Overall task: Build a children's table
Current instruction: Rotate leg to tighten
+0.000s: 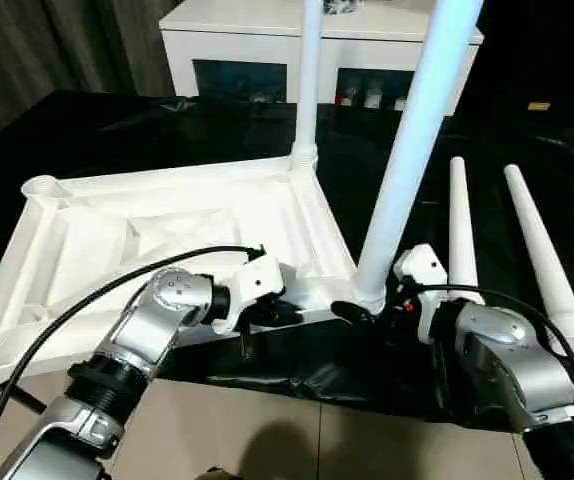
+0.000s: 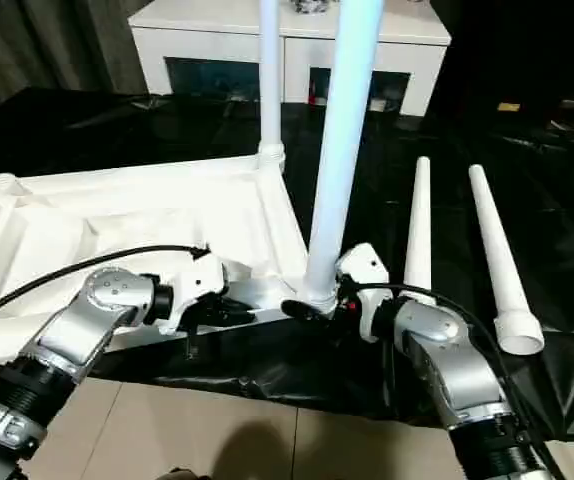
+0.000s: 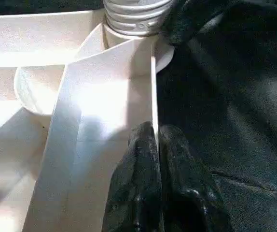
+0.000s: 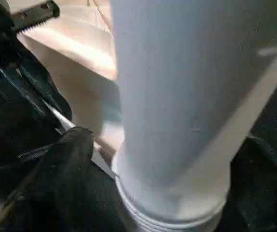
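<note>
At the near edge of the black-covered counter (image 1: pixel 117 130), the left gripper (image 1: pixel 267 310) is clamped on the near side wall of the upturned tabletop (image 1: pixel 167 240), its jaws closed on the thin rim, as seen in the left wrist view. Just to its right, the right gripper (image 1: pixel 362 312) is set at the base of a leg (image 1: pixel 407 150) standing in the near right corner socket; one black finger (image 4: pixel 71 145) lies against the threaded collar, and the jaws are open, but whether they are closing cannot be told. This leg leans slightly to the right, so it is judged not yet fully seated. For a sound joint, the tabletop should be held steady by the left gripper while the leg is brought upright and turned home until its collar meets the socket. Right of the tabletop, two loose legs (image 1: pixel 542 250) lie side by side. At the far right corner, a second leg (image 1: pixel 309 80) stands upright. The far left socket (image 1: pixel 39 186) is empty. Beyond the counter stands a white cabinet (image 1: pixel 237 40).
</note>
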You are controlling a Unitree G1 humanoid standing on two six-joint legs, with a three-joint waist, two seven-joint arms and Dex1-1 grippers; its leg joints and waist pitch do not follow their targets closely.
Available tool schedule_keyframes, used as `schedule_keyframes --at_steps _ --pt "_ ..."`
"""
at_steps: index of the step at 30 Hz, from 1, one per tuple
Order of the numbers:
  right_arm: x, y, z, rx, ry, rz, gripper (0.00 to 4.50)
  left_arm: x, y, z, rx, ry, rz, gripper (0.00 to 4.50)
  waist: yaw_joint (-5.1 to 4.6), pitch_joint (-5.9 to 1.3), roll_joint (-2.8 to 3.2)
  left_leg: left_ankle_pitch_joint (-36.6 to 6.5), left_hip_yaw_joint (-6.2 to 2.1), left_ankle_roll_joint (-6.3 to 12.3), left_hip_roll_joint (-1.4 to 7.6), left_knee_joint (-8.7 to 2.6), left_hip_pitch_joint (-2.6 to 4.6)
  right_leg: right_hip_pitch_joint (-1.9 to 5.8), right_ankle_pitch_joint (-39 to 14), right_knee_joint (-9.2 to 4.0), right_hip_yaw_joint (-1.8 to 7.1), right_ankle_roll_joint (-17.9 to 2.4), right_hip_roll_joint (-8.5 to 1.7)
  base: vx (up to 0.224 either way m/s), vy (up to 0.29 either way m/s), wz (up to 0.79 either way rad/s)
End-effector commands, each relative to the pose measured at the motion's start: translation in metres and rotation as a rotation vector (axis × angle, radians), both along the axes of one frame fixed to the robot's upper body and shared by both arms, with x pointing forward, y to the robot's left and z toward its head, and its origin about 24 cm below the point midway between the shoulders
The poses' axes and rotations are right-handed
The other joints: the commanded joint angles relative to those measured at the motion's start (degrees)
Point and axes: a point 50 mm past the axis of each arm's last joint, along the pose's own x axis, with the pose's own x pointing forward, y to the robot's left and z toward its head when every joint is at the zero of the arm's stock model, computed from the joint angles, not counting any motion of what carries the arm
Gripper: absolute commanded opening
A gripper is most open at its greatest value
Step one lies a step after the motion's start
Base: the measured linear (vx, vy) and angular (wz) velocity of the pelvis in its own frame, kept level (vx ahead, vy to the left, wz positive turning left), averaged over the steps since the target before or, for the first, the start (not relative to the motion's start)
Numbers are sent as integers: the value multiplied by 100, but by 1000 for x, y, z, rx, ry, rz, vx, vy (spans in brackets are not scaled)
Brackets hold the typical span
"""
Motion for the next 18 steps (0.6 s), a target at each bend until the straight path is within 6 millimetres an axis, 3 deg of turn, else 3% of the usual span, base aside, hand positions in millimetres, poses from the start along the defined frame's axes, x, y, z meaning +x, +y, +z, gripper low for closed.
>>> schedule_keyframes --at_steps 1,8,13,18 --pt "0 1 0 -20 7 18 381 1 -2 8 -11 -30 -18 0 4 -363 -36 -1556 -57 167 202 -444 131 253 -706 -391 223 -1341 -234 0 0 0" --pt "1 0 -1 -20 14 6 332 2 -1 8 -5 -26 -16 0 10 -350 -29 -1688 -57 141 206 -452 147 241 -941 -412 222 -1319 -233 0 0 0" --pt "-1 0 -4 -18 29 11 285 1 0 7 0 -17 -19 0 11 -358 -29 -1640 -59 130 206 -449 146 246 -836 -401 222 -1328 -230 0 0 0" --pt "2 -3 -14 -27 53 -65 275 1 1 2 21 -5 -2 0 -2 -346 -21 -1684 -59 130 202 -455 141 243 -878 -406 219 -1350 -229 0 0 0"
